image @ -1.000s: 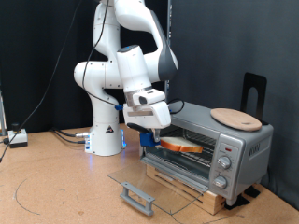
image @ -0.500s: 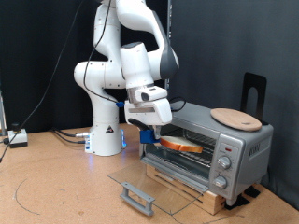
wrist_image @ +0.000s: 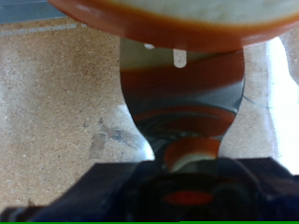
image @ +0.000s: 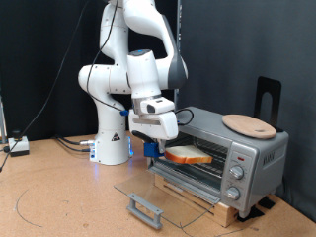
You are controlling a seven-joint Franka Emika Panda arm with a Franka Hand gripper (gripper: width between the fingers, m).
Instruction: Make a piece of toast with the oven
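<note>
At the oven's (image: 219, 150) open mouth, the toast (image: 187, 155) lies flat just above the rack, half outside the cavity, over the dropped glass door (image: 158, 193). The end effector (image: 150, 148) sits at the slice's outer edge; the wrist view shows the toast (wrist_image: 173, 23) and a shiny blade (wrist_image: 182, 103) running under it, but whether the fingers are clenched cannot be told. The slice looks light, stiff and crumbly, best taken by its crust edge. A wooden plate (image: 249, 124) rests on the oven's top. No readable writing or brand shows.

Glossy white rounded arm segments (image: 126, 74), dark grey joints, blue-tipped claw (image: 151, 148)
</note>
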